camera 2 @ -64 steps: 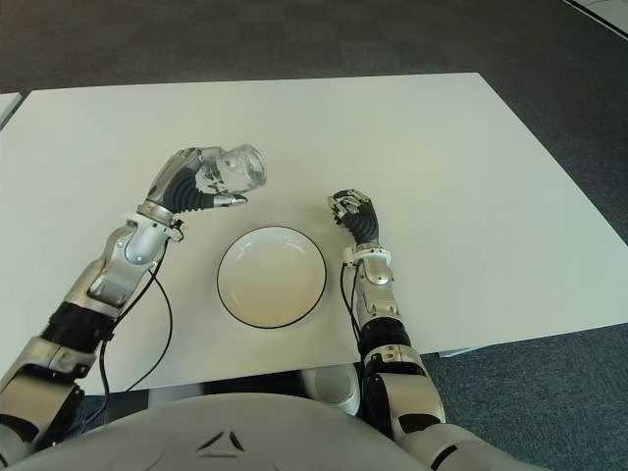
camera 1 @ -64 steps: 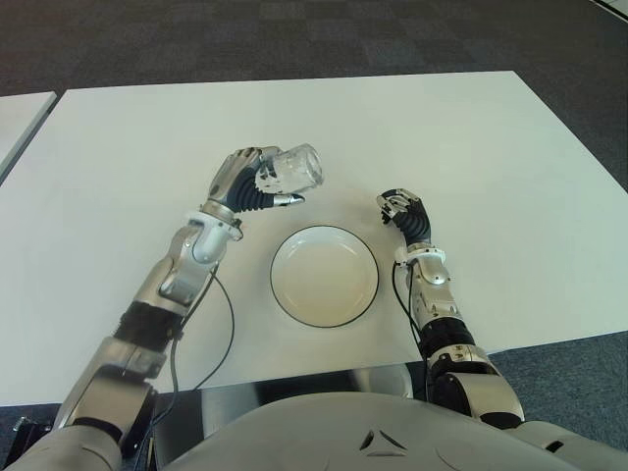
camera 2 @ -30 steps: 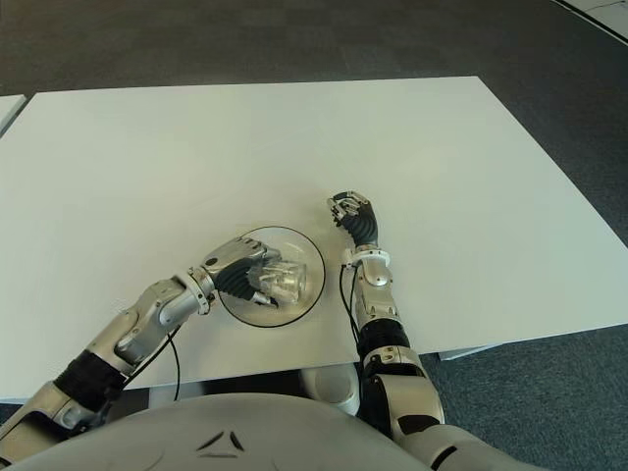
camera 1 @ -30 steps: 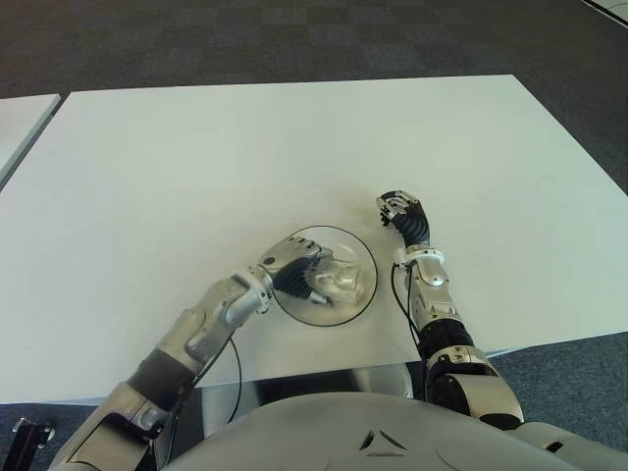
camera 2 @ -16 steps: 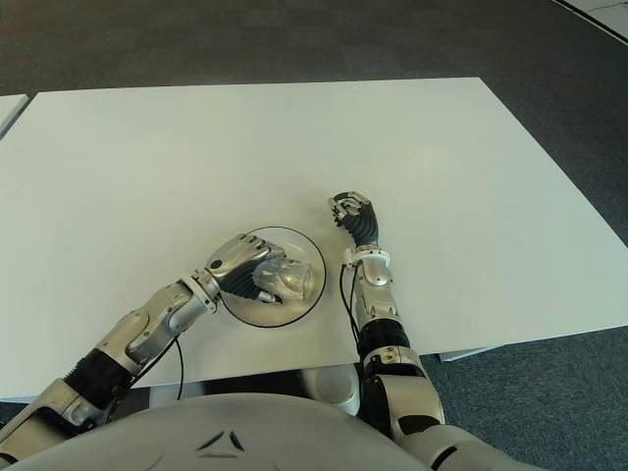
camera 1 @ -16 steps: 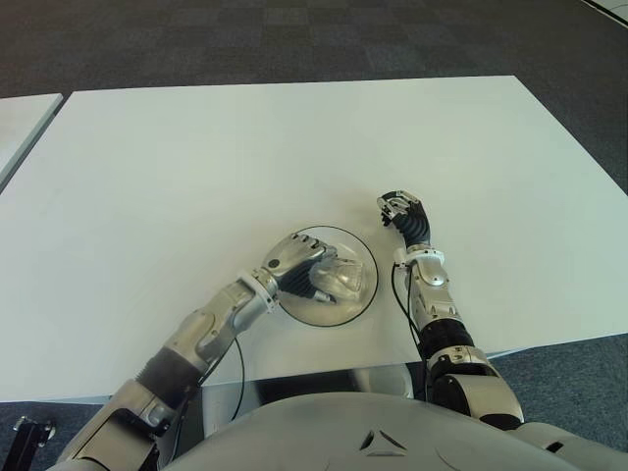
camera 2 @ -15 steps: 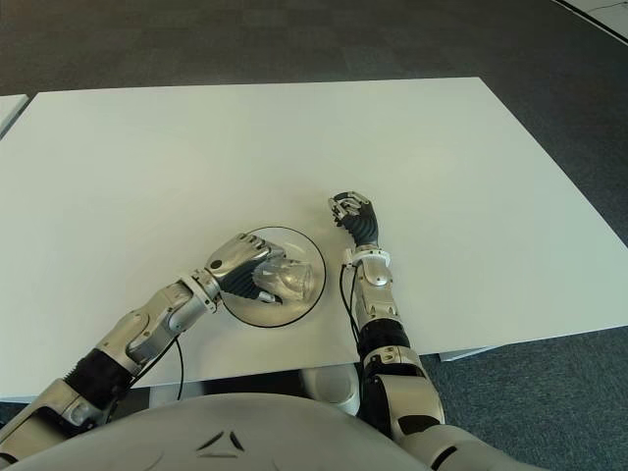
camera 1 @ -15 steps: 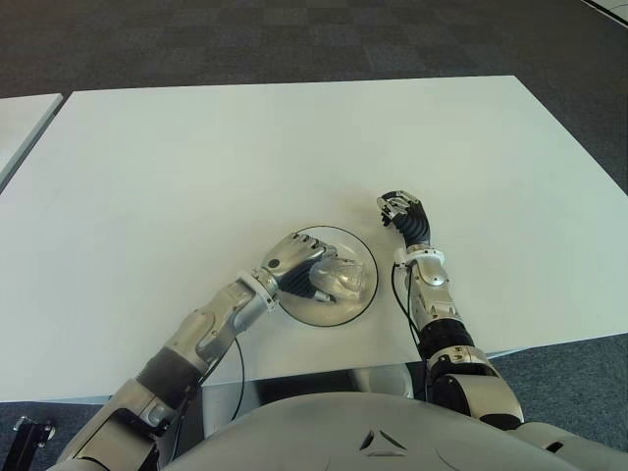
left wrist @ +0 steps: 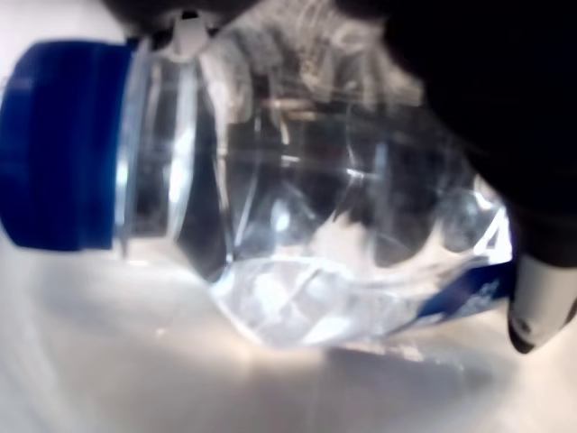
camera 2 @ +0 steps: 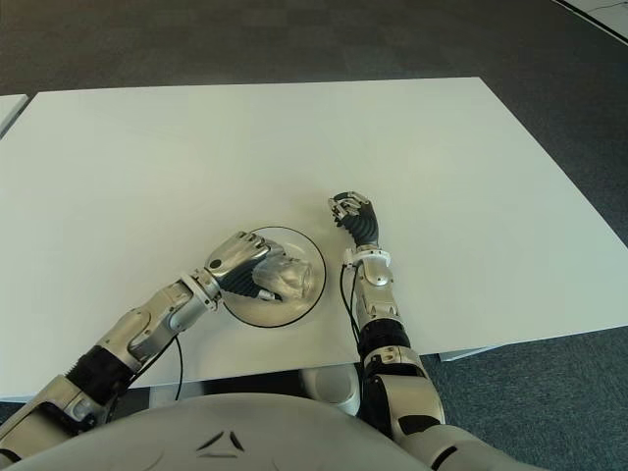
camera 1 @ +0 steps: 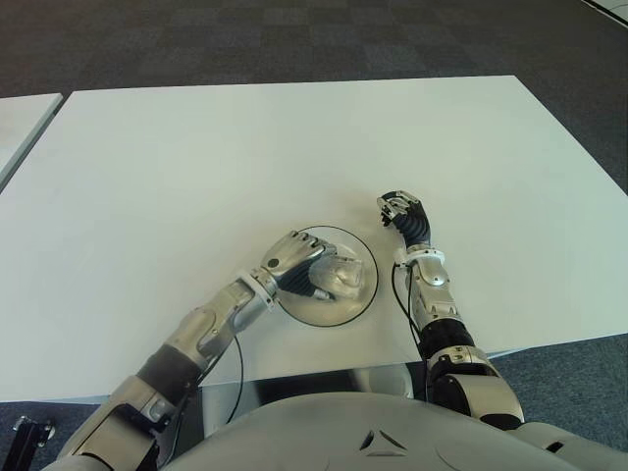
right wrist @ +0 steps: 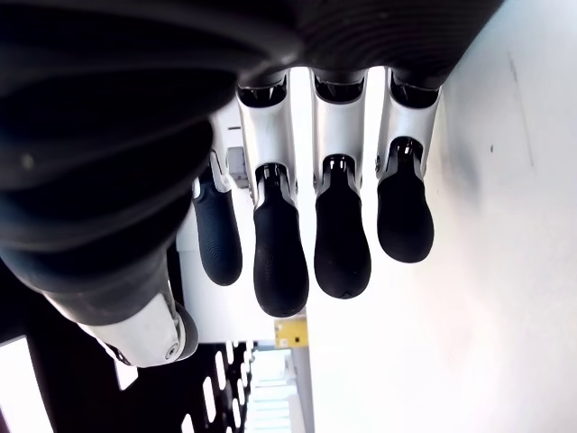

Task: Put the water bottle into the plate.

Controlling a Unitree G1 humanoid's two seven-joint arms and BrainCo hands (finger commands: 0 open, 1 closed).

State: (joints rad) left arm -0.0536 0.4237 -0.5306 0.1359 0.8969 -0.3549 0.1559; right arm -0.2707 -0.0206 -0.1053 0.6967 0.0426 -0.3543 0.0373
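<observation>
A clear plastic water bottle (camera 1: 339, 279) with a blue cap (left wrist: 61, 144) lies on its side inside the white, dark-rimmed plate (camera 1: 365, 257) near the table's front edge. My left hand (camera 1: 297, 267) is curled around the bottle over the plate's left half; in the left wrist view the bottle (left wrist: 334, 225) fills the picture, low over the plate's pale surface. My right hand (camera 1: 402, 212) shows just right of the plate with its fingers (right wrist: 343, 234) curled and holding nothing.
The white table (camera 1: 245, 147) stretches away behind the plate. Dark carpet (camera 1: 294, 39) lies beyond its far edge. A second white table's corner (camera 1: 20, 118) shows at the far left.
The left hand carried the bottle from above the table behind the plate down into the plate. Over the last half second it has barely shifted. The right hand stayed put.
</observation>
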